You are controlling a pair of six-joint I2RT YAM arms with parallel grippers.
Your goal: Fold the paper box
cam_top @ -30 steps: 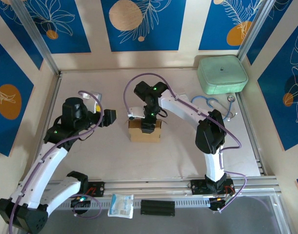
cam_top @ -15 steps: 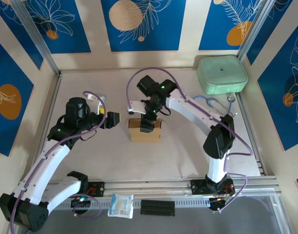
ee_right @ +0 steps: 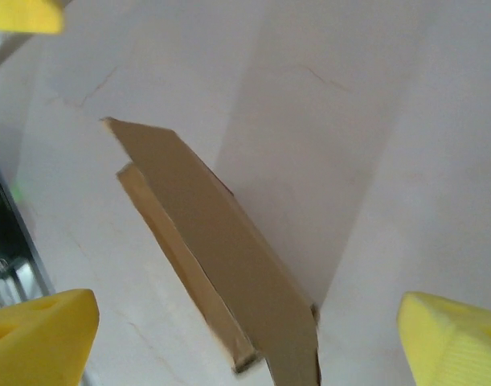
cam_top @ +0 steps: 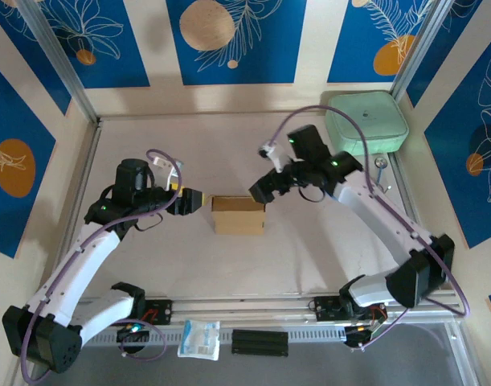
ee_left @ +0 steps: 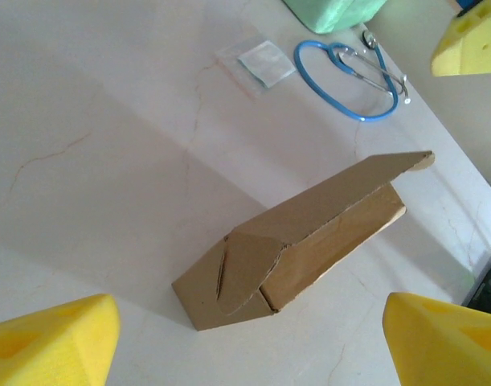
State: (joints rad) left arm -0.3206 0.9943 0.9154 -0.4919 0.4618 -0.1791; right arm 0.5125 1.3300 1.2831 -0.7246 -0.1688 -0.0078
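Note:
The paper box (cam_top: 239,215) is a small brown cardboard box standing folded on the table, its lid up. In the left wrist view the paper box (ee_left: 301,241) shows a rounded flap on its near end, and the lid juts past the far end. My left gripper (cam_top: 190,200) hovers just left of the box, open, its yellow fingertips (ee_left: 52,346) wide apart with nothing between them. My right gripper (cam_top: 257,189) hangs off the box's upper right corner, open and apart from it. The right wrist view has the paper box (ee_right: 221,241) lying between and beyond the spread fingertips (ee_right: 454,338).
A mint-green rounded case (cam_top: 366,122) sits at the back right, with a blue stethoscope (ee_left: 353,80) and a clear plastic packet (ee_left: 257,64) near it. A white pouch (cam_top: 199,338) and a black strip (cam_top: 259,342) lie on the front rail.
My right gripper has come off the top of the box, drawn back to the right and opened wide. My left gripper has moved right, closer to the box.

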